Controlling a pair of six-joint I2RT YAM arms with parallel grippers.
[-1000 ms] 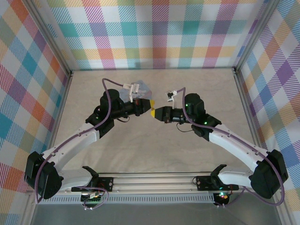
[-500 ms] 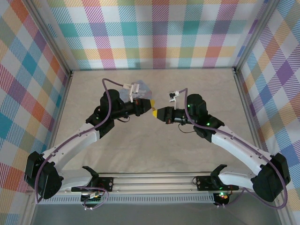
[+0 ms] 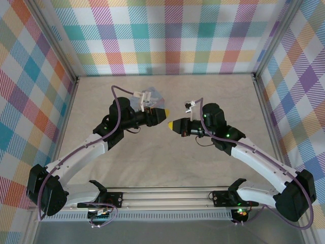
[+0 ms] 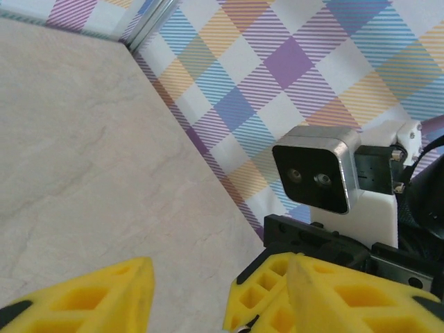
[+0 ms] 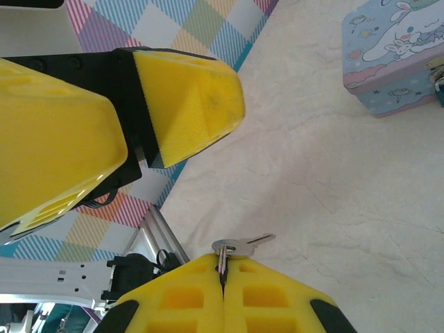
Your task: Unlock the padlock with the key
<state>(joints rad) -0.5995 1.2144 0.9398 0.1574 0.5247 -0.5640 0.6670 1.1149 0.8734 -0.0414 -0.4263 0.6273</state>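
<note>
Fingers differ: your left fingers [image 4: 90, 298] stand apart, empty (leaving the work to the other side, I judge). Far along the desk [image 5: 312, 180] sits the tin [image 5: 392, 52], padlock [image 5: 439, 89] at its edge. Your right fingers [image 5: 173, 305] pinch the key [image 5: 239, 244], blade outward for insertion.

Key [image 5: 243, 243]: small, thin, silvery. Gripped at round bow end in seam between closed yellow pads of right gripper [image 5: 223, 272], bottom centre of right wrist view. Blade protruding, pointing right and slightly up.
Padlock [image 5: 440, 91]: teal-blue sliver at right edge of same view, cropped by frame, touching pale blue tin [image 5: 388, 55]. Shackle state indiscernible.
</note>
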